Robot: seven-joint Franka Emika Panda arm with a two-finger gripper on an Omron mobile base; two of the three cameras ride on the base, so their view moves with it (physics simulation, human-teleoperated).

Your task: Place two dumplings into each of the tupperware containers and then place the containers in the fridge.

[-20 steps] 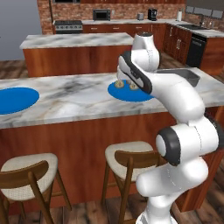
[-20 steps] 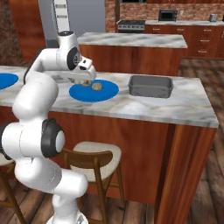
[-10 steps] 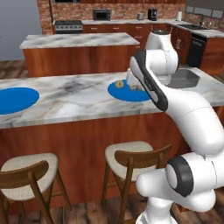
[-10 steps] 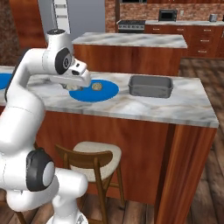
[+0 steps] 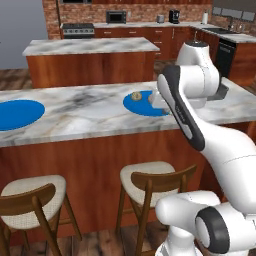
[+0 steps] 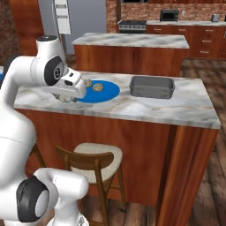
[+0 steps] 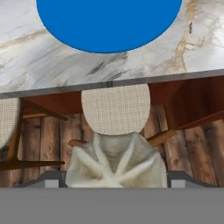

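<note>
1. Marble island counter (image 6: 145,108), spanning the right base view, bearing everything below.
2. Blue plate (image 6: 103,92), at about 9 o'clock from the grey container (image 6: 151,87); dumplings (image 6: 99,87) on it.
3. Gripper (image 7: 116,183), low at 6 o'clock in the hand view, clamped around one dumpling (image 7: 116,161), over the stool (image 7: 116,108) at the counter edge.
4. Container well apart, toward 3 o'clock of the hand; long axis across the counter. Likely next: carry there.

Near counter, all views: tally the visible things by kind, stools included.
Round flat blue plates: 2
Wrinkled tan dumplings: 3
Grey rectangular container: 1
Wooden stools with woven seats: 2
Total: 8
</note>
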